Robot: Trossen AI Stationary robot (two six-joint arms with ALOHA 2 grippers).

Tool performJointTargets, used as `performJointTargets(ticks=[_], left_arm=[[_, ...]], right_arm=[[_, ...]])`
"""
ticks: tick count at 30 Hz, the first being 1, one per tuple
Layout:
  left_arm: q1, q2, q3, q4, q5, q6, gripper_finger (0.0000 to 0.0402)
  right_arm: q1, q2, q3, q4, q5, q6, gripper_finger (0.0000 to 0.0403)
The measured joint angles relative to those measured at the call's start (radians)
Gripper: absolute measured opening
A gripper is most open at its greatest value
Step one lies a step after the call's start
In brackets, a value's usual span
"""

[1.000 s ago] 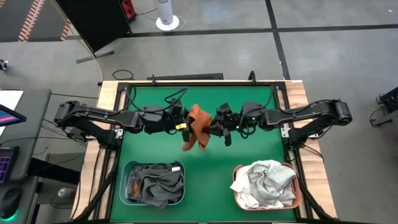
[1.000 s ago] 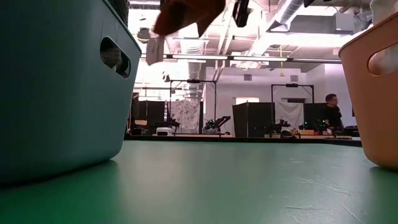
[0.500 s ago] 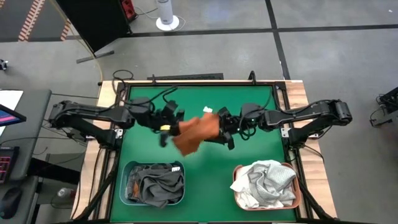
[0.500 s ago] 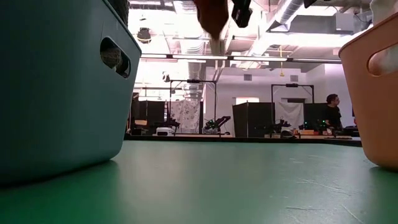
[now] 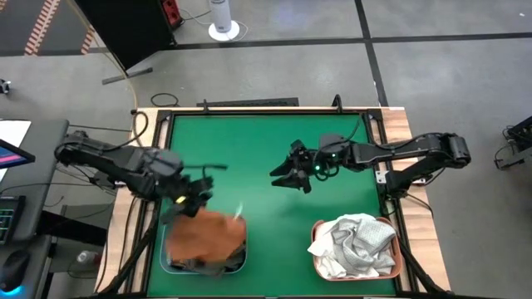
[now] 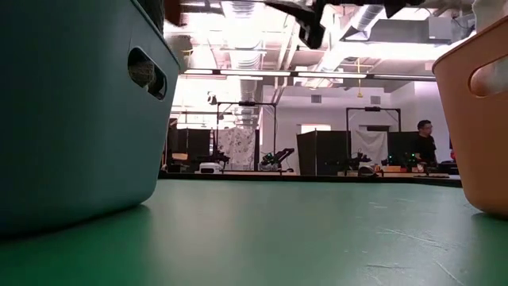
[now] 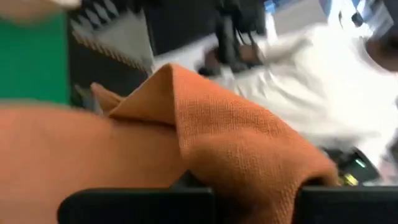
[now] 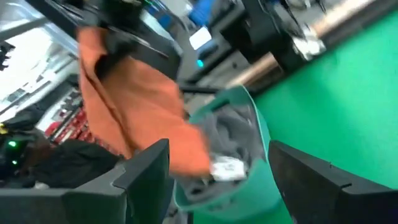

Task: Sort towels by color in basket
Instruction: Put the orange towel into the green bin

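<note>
Orange towel [image 5: 205, 235] swung from frame centre to lower left, over teal basket [image 5: 171, 262]. Left gripper [image 5: 190, 204] clamped on its corner; right gripper [image 5: 283, 177] spread, empty. Cloth light, limp: pinch an edge.

A table [image 5: 266, 158] with a green top and pale wooden side rails carries two baskets. A teal basket [image 5: 172, 257] stands on it at about seven o'clock, near the front edge. An orange-tan basket [image 5: 399, 259] stands at about five o'clock. The two sit well apart, with bare green surface between them.
</note>
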State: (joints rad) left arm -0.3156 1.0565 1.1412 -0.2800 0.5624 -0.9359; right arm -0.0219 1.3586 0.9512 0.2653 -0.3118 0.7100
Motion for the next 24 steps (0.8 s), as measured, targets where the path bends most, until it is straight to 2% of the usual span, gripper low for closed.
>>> performJointTargets(ticks=[4, 9, 15, 19, 24], left_arm=[[-0.096, -0.048, 0.0, -0.078, 0.0, -0.098, 0.0001], [-0.164, -0.076, 0.0, -0.244, -0.053, -0.187, 0.0001], [-0.216, -0.112, 0.0, -0.236, -0.06, -0.253, 0.0001], [-0.226, -0.122, 0.0, -0.244, -0.116, -0.236, 0.0], [-0.225, -0.086, 0.0, -0.281, -0.23, -0.143, 0.0]], right_arm=[[-0.008, 0.001, 0.0, -0.088, -0.004, 0.04, 0.0298], [-0.008, 0.0, 0.0, -0.083, 0.002, 0.043, 0.0296], [0.006, 0.0, 0.0, -0.077, 0.032, 0.043, 0.0296], [0.018, 0.0, 0.0, -0.077, 0.043, 0.05, 0.0296], [0.037, 0.0, 0.0, -0.077, 0.052, 0.061, 0.0296]])
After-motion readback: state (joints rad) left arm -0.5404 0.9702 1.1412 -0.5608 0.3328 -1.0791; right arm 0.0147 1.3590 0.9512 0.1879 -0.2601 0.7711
